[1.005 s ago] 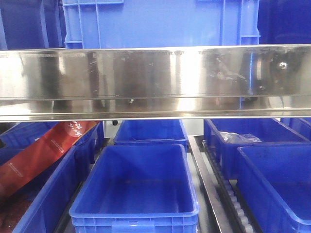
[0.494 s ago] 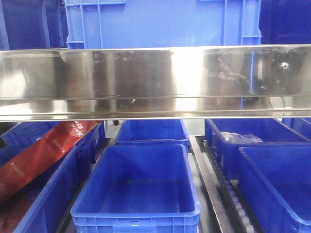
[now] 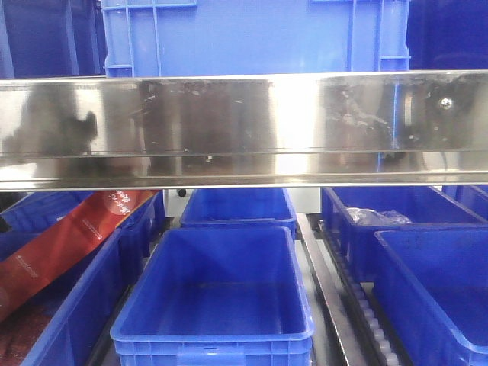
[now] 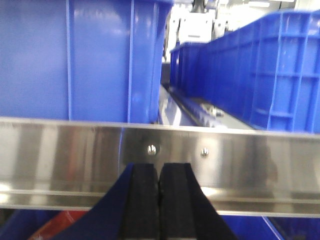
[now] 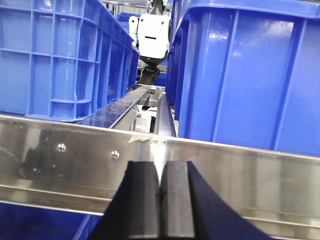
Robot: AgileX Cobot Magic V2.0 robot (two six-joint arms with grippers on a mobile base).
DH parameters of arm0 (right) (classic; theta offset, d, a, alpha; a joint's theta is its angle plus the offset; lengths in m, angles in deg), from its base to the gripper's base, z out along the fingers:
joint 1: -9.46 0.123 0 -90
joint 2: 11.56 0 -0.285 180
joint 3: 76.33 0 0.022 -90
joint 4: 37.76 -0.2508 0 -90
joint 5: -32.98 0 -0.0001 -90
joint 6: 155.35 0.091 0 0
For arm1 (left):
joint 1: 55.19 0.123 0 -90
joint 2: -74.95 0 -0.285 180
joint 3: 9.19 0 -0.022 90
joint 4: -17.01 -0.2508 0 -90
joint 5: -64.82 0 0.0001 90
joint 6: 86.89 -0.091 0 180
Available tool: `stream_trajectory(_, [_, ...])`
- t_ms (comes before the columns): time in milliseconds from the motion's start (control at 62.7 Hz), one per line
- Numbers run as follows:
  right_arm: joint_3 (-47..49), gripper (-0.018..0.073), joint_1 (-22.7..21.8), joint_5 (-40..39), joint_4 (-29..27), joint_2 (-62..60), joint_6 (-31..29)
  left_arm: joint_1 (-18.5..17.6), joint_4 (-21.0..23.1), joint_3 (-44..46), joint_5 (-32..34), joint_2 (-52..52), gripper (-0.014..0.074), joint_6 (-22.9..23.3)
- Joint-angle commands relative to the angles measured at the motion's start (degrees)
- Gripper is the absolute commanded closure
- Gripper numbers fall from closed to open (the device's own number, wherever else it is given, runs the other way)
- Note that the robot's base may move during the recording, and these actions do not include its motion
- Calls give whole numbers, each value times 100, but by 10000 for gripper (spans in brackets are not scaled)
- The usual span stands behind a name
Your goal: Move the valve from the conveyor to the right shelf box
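The valve and the conveyor are out of view in all three views. My left gripper [image 4: 159, 172] is shut, its black pads pressed together with nothing between them, facing a steel shelf rail [image 4: 225, 160]. My right gripper [image 5: 160, 170] is also shut and empty, in front of the same kind of rail [image 5: 240, 170]. In the front view, blue shelf boxes [image 3: 438, 286] stand on the lower right level. Behind them a further box [image 3: 396, 221] holds a clear plastic bag [image 3: 377, 216]. Neither gripper shows in the front view.
A wide steel rail [image 3: 244, 130] crosses the front view, with a large blue crate [image 3: 252, 34] above it. Below sit an empty middle box [image 3: 217, 293] and left boxes with a red package [image 3: 69, 236]. Roller tracks [image 3: 358, 305] run between the boxes.
The front view has shifted slightly. A dark reflection has appeared at the left end of the steel rail. The boxes have not moved.
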Motion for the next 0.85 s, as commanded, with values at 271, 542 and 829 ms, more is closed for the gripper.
stream_trajectory(271, [-14, 728, -27, -124, -27, -15, -23, 11, 43, -6, 45, -35, 707, 47])
stream_trajectory(542, [-14, 728, -27, -124, -27, -15, -23, 11, 43, -6, 45, -35, 707, 47])
stream_trajectory(829, [-14, 728, -27, -124, -27, -15, -23, 11, 43, -6, 45, -35, 707, 47])
